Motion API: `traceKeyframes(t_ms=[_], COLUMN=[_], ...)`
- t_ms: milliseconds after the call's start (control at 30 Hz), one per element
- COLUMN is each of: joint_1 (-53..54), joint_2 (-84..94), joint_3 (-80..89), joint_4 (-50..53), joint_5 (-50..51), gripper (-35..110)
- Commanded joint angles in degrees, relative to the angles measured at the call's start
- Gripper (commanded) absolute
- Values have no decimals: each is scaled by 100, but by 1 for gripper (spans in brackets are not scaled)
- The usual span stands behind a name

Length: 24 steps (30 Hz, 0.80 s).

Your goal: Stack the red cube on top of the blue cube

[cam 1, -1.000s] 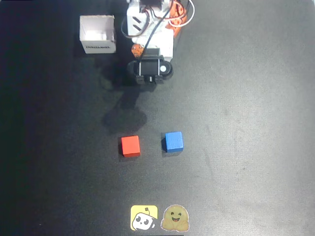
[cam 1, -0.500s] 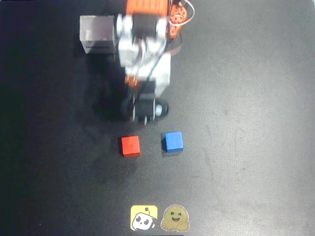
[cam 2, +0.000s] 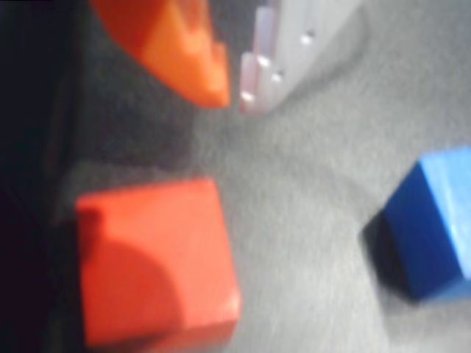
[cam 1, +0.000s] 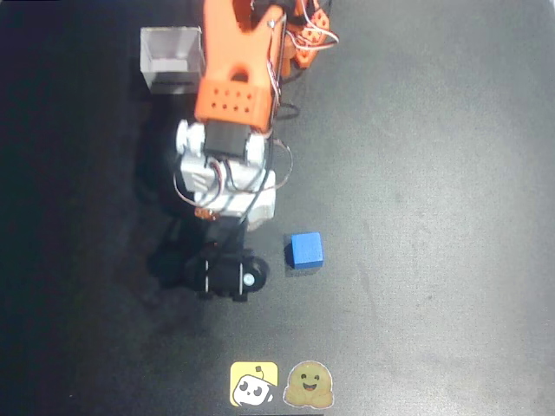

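You had two cubes on the worktop [cam 1: 434,173]: one blue cube [cam 1: 305,250] and one red cube [cam 2: 154,261], which in the wrist view lay left of the blue one. One white box [cam 1: 172,59] stood up-left of the blue cube. Two stickers sat below it: one yellow [cam 1: 253,384], one tan [cam 1: 310,385].

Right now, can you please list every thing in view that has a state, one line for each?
red cube: flat on the table, free, below the jaws, not gripped.
blue cube: flat on the table, nothing on top.
gripper: above the red cube, jaws nearly together, holding nothing.
white box: upright, open at the top.
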Motion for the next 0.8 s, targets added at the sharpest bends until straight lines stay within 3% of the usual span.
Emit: traceKeyframes(t_ms=[0, 300, 400, 767], joint_1=[62, 18, -18, -439], joint_2=[-88, -615, -729, -1072], joint_3=[-378, -1002, -1178, -1564], joint_4=[-53, -35, -26, -44], joint_5=[-53, 105, 149, 527], gripper=[0, 0, 13, 17])
